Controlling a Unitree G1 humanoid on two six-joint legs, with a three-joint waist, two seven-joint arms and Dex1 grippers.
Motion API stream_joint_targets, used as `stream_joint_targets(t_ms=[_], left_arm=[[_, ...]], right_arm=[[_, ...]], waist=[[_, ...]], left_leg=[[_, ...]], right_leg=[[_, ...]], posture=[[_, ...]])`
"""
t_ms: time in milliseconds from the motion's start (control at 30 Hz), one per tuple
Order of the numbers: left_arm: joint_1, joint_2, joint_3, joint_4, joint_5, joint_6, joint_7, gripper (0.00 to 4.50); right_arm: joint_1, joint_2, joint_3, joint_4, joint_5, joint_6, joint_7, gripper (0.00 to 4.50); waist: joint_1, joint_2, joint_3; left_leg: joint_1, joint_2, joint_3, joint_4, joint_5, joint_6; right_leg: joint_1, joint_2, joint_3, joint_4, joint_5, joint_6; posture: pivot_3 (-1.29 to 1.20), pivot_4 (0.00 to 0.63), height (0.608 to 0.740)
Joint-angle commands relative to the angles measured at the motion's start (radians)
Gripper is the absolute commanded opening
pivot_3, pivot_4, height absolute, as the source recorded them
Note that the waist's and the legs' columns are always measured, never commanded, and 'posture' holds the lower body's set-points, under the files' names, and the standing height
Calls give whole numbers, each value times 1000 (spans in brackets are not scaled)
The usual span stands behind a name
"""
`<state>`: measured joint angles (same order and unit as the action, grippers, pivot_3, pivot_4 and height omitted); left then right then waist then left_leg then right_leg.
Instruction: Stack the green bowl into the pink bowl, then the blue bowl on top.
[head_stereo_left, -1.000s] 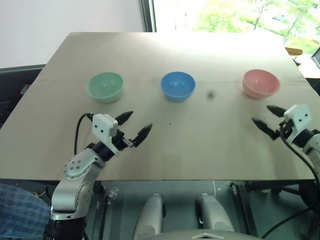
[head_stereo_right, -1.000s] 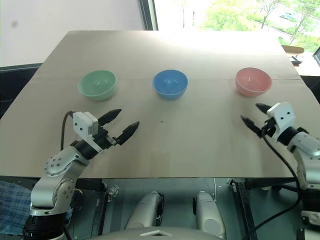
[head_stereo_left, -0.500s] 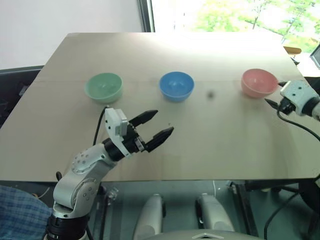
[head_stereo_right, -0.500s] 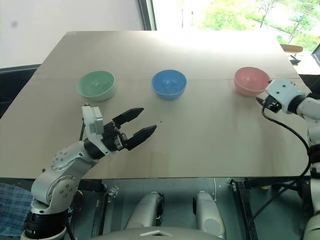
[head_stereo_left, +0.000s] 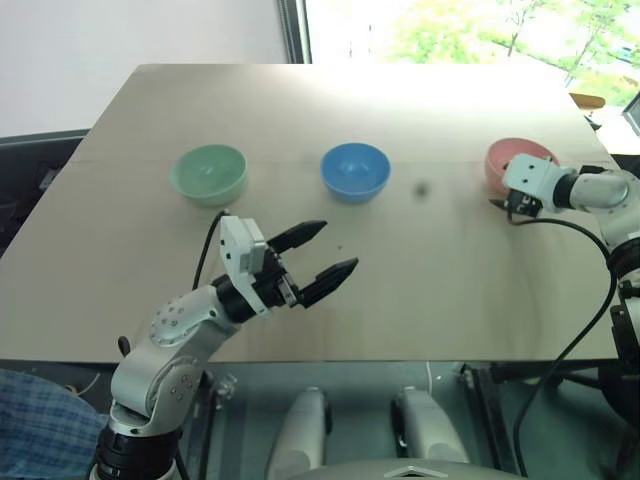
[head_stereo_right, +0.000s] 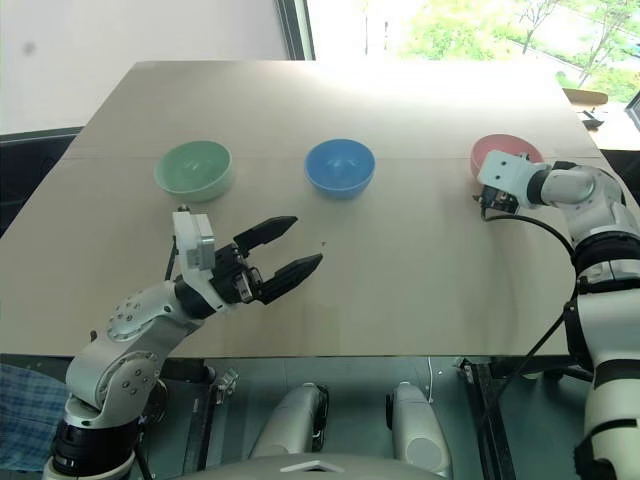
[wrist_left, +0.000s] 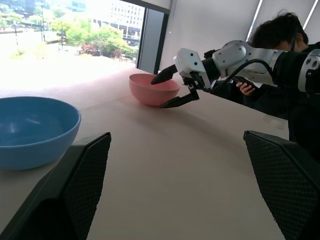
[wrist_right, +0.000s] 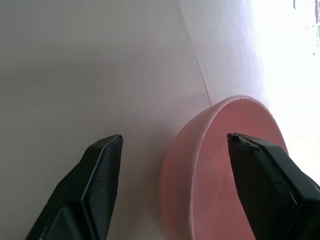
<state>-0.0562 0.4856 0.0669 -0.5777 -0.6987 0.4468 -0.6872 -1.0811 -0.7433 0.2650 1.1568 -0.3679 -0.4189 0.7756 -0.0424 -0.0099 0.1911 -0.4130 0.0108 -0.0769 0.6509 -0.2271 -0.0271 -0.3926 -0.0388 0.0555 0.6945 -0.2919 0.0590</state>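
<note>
Three bowls in a row across the table (head_stereo_left: 330, 110), all apart, nothing stacked yet. Right gripper (wrist_left: 176, 88) spread wide and straddling the near rim of the pink bowl (wrist_left: 150, 90): one finger over the inside, the other outside down by the wall, rim running between them, no pinch yet. Looks like a reach for the pink bowl's rim. Best bet: settle lower so the rim sits deep between the fingers, then close gently on the thin wall, squarely, so it doesn't tip or skate away. Left gripper (head_stereo_left: 318, 252) also wide open, empty, hovering over bare table; blue bowl (head_stereo_left: 355, 171) ahead of its fingertips, green bowl (head_stereo_left: 209, 173) off to its left and farther forward, both well apart from it. All three small, round, smooth plain plastic, same size, probably light and slippery. Table top matte, pale, flat wood-look board. A person seated beyond the right arm in the left wrist view.
</note>
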Motion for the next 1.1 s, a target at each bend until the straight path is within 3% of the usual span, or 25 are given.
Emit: stream_joint_targets(t_ms=[33, 67, 100, 333, 567, 700, 800, 1100], left_arm=[[-5, -4, -9, -50, 11, -21, 15, 4492], [-3, -5, -10, -52, 13, -22, 17, 4500], [0, -6, -11, -55, 15, -22, 21, 4500], [28, -13, -3, -71, 23, -34, 47, 4500], [30, -7, -3, -68, 29, -39, 47, 4500], [39, 3, 2, -59, 34, -44, 35, 4500], [40, 8, 7, -52, 35, -46, 31, 4500], [32, 18, -2, -43, 48, -44, 13, 4500]], right_arm=[[-53, 13, 25, 55, -42, -4, -32, 3596], [-62, 17, 28, 67, -47, -5, -37, 2977], [-69, 21, 30, 76, -49, -9, -37, 2862], [-85, 25, 31, 104, -61, -23, -27, 23], [-91, 24, 23, 93, -57, -50, -39, 23], [-64, 56, -57, -27, 120, -51, 248, 23], [43, 66, -83, -379, 316, 123, 522, 23], [367, 20, 3, -1340, 419, 667, 590, 23]], waist=[[0, 0, 0], [0, 0, 0], [0, 0, 0], [0, 0, 0], [-1, 0, 0], [-4, 0, 0], [-6, 1, 0], [22, 1, 0]], left_leg=[[0, 0, 0, 0, 0, 0], [0, 0, 0, 0, 0, 0], [0, 0, 0, 0, 0, 0], [0, 0, 0, 0, 0, 0], [0, 0, 0, 0, 0, 0], [0, 0, 0, 0, 0, 0], [0, 1, 0, 0, 0, 1], [-2, 0, -4, 0, 0, 1]], right_leg=[[0, 0, 0, 0, 0, 0], [0, 0, 0, 0, 0, 0], [0, 0, 0, 0, 0, 0], [0, 0, 0, 0, 0, 0], [-1, 0, 0, 0, 0, 0], [-1, 0, 1, 0, 0, 0], [-1, 0, 1, 1, 0, 0], [-1, -1, -3, 0, 0, 0]], posture=[[0, 150, 740], [0, 150, 740], [0, 150, 740], [0, 150, 740], [0, 150, 740], [0, 150, 740], [0, 150, 740], [0, 150, 740]])
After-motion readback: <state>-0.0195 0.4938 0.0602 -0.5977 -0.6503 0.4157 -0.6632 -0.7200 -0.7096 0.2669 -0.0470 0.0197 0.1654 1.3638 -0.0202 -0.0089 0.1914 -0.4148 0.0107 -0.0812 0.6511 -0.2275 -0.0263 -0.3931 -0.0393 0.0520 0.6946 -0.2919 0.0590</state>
